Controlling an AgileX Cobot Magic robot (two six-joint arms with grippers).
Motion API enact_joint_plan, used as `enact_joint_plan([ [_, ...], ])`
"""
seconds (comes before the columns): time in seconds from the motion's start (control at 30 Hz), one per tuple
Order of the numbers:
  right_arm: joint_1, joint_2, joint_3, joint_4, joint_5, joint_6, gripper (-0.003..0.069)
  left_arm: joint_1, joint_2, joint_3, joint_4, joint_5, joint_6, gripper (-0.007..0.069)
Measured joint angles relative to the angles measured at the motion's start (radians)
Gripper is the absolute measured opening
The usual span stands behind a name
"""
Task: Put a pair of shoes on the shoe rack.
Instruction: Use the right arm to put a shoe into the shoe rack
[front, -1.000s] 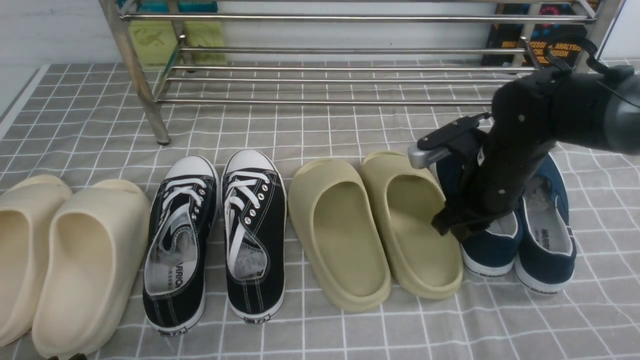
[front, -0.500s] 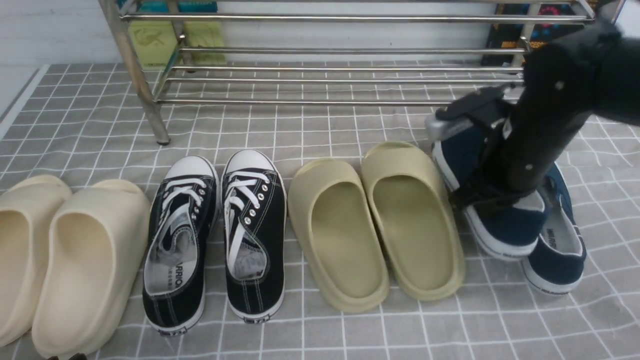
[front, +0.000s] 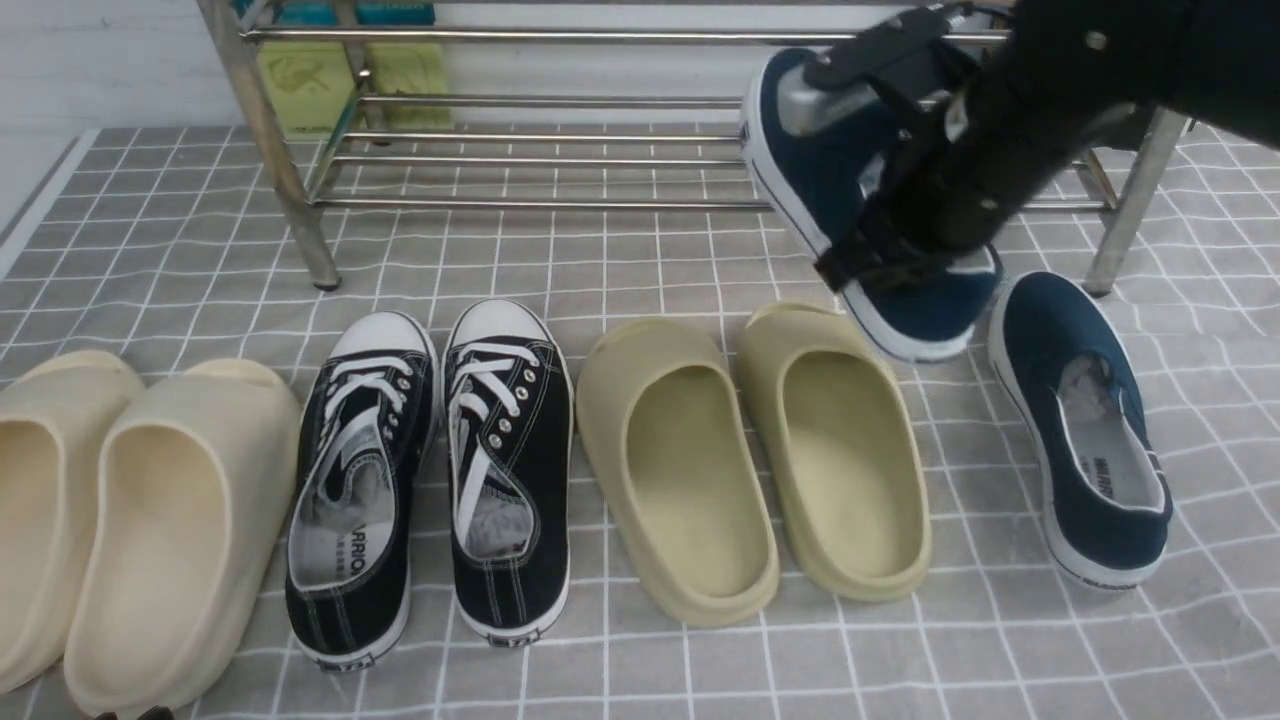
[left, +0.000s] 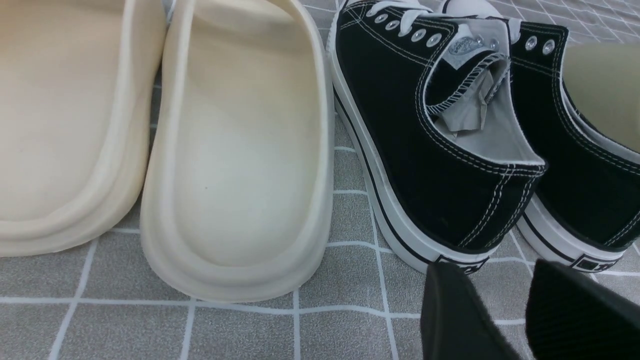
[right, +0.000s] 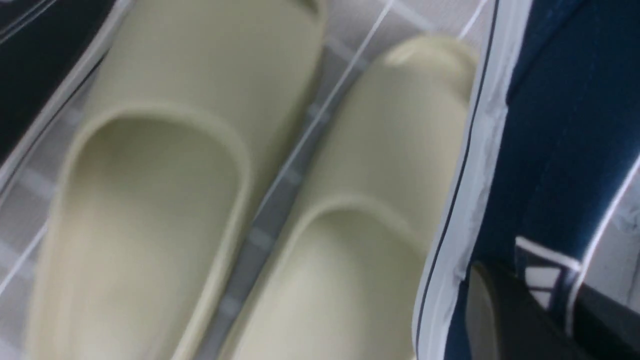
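Mid-air, right hand (front: 885, 260) grips navy sneaker (front: 810, 170).

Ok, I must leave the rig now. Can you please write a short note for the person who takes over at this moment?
Left gripper: open, empty, low by the heels of the black sneakers.
Right gripper: shut on the first navy shoe near its heel, held in the air before the right part of the shoe rack.
Second navy shoe: on the checked cloth, right of the olive slides.
Done: one shoe picked up.
Left: set it on the rack, then bring the second one.
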Motion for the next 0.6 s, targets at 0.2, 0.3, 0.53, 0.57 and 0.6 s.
enact_joint_plan([
  [0.2, -0.071, 0.208, -0.256, -0.002, 0.056, 0.0, 0.005, 0.0, 0.0, 0.0, 0.0, 0.0, 0.0, 0.0239],
  [0.3, -0.095, 0.289, -0.387, 0.001, 0.089, 0.0, 0.005, 0.0, 0.0, 0.0, 0.0, 0.0, 0.0, 0.0239],
  [0.53, -0.127, 0.43, -0.628, 0.02, 0.105, 0.0, 0.005, 0.0, 0.0, 0.0, 0.0, 0.0, 0.0, 0.0239],
  [0.57, -0.128, 0.44, -0.65, 0.02, 0.107, 0.0, 0.005, 0.0, 0.0, 0.0, 0.0, 0.0, 0.0, 0.0239],
  [0.6, -0.129, 0.467, -0.68, 0.02, 0.113, 0.0, 0.005, 0.0, 0.0, 0.0, 0.0, 0.0, 0.0, 0.0239],
])
